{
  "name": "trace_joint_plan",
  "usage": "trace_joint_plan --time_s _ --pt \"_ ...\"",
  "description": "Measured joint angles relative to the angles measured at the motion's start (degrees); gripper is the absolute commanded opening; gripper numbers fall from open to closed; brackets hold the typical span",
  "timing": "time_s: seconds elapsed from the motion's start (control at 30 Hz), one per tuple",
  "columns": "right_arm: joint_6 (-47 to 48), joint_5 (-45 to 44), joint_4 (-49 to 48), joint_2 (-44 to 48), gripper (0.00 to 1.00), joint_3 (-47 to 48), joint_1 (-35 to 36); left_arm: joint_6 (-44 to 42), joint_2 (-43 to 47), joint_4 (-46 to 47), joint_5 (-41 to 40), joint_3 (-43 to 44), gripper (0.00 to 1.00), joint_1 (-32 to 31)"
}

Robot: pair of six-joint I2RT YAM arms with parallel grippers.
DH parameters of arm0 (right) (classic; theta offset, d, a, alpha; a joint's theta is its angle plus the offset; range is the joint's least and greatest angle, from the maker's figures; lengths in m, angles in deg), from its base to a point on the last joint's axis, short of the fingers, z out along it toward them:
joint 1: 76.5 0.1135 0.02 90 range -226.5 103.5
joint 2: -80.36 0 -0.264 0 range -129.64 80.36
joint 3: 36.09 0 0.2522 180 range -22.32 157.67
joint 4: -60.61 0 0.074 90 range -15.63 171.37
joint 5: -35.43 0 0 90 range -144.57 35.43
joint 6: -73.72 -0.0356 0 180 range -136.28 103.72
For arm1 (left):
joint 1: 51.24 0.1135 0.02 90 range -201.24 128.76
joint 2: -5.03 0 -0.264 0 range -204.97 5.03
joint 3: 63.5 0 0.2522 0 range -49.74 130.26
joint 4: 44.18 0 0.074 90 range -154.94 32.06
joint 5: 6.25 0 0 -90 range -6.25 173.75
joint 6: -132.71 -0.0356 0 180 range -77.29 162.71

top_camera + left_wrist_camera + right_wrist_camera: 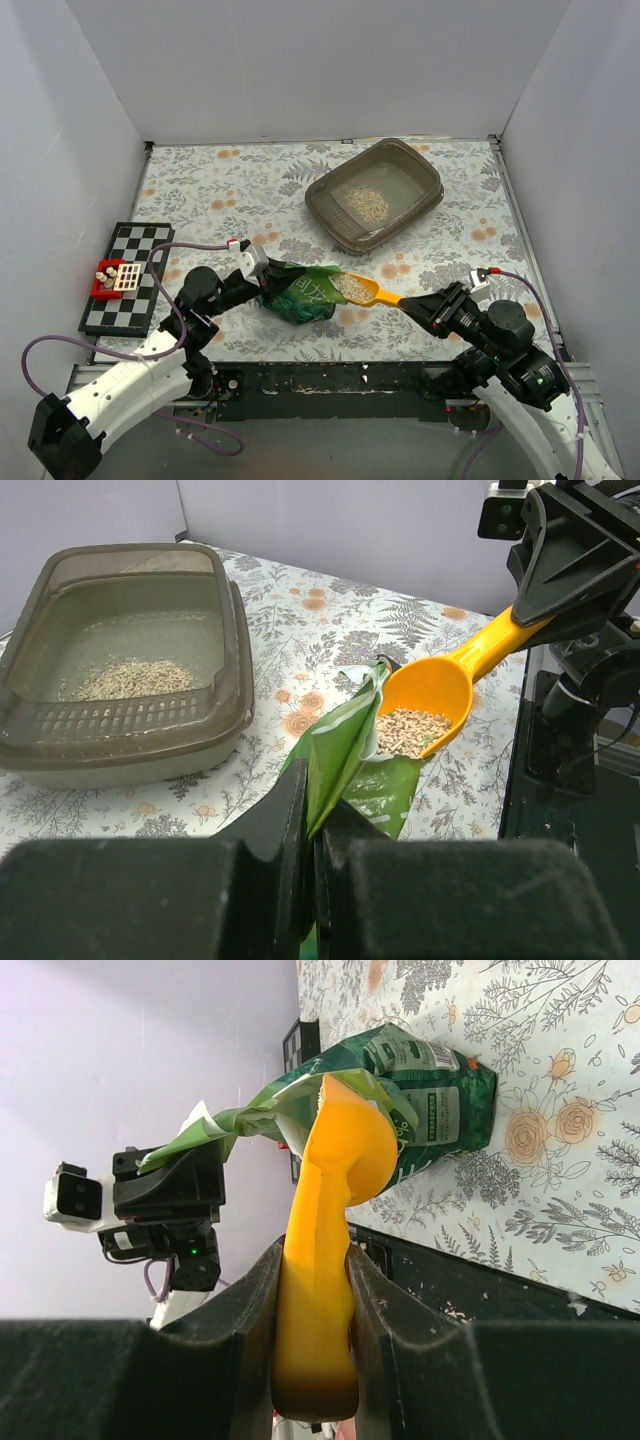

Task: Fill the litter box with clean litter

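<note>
The grey-brown litter box (325, 205) sits at the back right of the table, with a small heap of clean litter (366, 203) in it; both show in the left wrist view, the box (235, 670) and its litter (130, 679). A green bag (300, 295) lies near the front centre. My left gripper (262, 272) is shut on the bag's upper edge (335, 765). My right gripper (420, 308) is shut on the handle of a yellow-orange scoop (385, 295). The scoop bowl (425, 705) holds litter (405, 730) at the bag's mouth. The scoop (325, 1260) shows in the right wrist view.
A folded chessboard (125, 275) with a small red and white object (115, 277) on it lies at the left edge. White walls enclose the table on three sides. The floral cloth (230, 190) covers the table.
</note>
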Motion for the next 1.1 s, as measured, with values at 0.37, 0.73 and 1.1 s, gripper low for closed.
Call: trace_joint_plan --time_s 0.37,0.73,1.1 --pt "-1.03 -0.26 -0.76 0.0 0.01 0.57 0.0 -0.24 2.34 -0.68 -0.92 -0.66 0.0 0.0" --pt "-1.11 0.87 -2.6 0.0 0.01 1.36 0.0 1.51 4.66 -0.92 -3.98 -0.96 0.0 0.04" --pt "-0.46 3.54 -4.2 0.0 0.01 4.79 0.0 2.58 9.94 -1.97 -9.53 -1.9 0.0 1.99"
